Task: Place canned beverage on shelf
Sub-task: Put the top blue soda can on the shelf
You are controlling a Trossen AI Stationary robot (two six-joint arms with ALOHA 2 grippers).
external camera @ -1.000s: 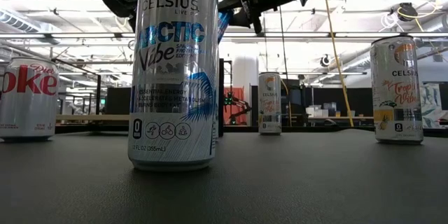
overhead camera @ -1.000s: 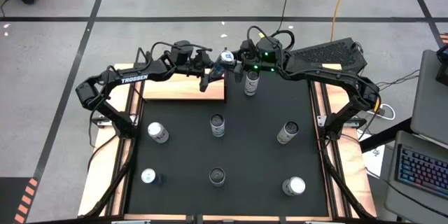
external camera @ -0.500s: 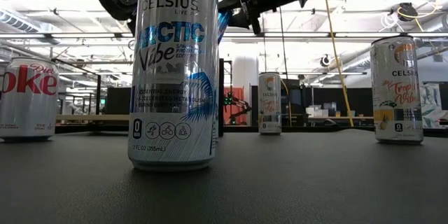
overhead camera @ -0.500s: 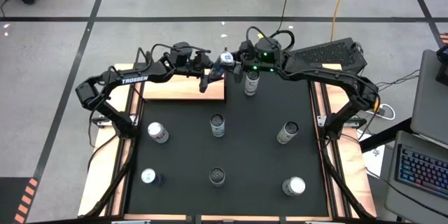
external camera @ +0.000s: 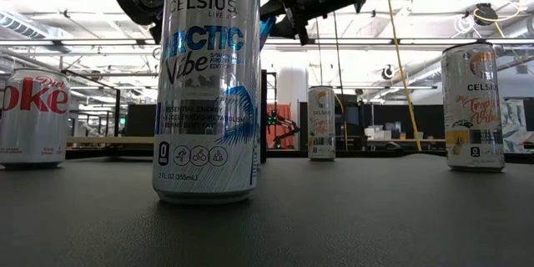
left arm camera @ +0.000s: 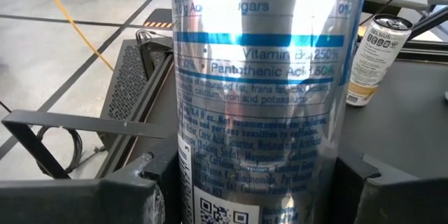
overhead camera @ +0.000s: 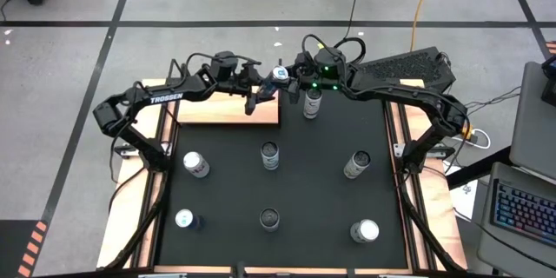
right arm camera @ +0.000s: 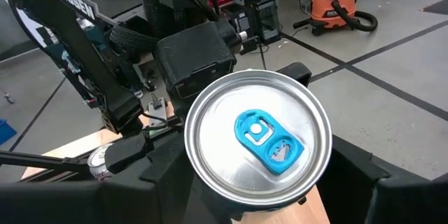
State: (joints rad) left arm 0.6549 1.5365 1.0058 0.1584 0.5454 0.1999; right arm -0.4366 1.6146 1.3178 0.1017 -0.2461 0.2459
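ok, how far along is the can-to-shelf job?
Done: one can is off the mat, in the air at the back. In hand: the left gripper has its fingers shut on it, with the right gripper right against it, like a handover. Left: the shelf holds no can yet.

Both arms meet high over the back of the black mat (overhead camera: 287,182), holding one can (overhead camera: 280,73) together beside the wooden shelf (overhead camera: 228,110).
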